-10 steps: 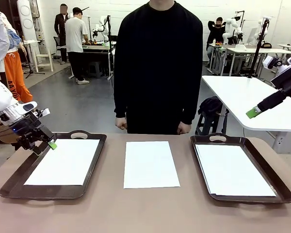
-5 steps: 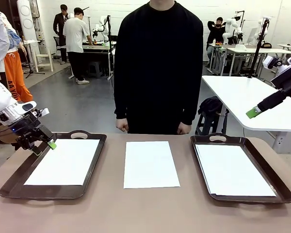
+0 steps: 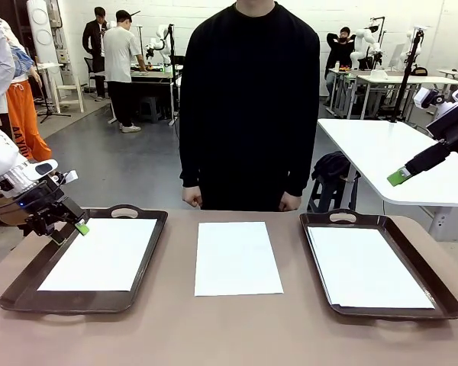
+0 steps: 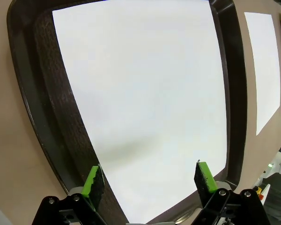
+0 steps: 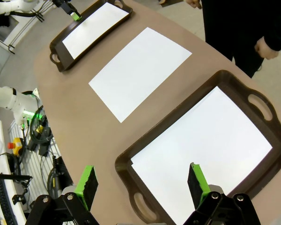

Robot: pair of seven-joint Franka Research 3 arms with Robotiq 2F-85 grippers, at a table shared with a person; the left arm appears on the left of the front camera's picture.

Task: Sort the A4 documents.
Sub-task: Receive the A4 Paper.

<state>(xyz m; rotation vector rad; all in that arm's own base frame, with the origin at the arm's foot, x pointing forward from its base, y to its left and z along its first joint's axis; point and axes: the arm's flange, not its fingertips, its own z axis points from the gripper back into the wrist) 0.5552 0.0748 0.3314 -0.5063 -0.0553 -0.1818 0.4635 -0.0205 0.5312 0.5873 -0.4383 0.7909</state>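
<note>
Open fingers on the left gripper (image 4: 150, 180) over the left tray (image 4: 234, 93) far corner, right gripper (image 5: 143, 185) open-fingered high above the right tray (image 5: 123, 164), loose A4 document (image 3: 237, 258) flat on worktop (image 3: 229, 328) between them

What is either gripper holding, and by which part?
Nothing: the left gripper hangs open over a sheet, the right gripper open above the right tray.

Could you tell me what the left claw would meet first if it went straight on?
Probably the white sheet in the left tray; the open left claw points at it, nothing between, depth unclear.
</note>
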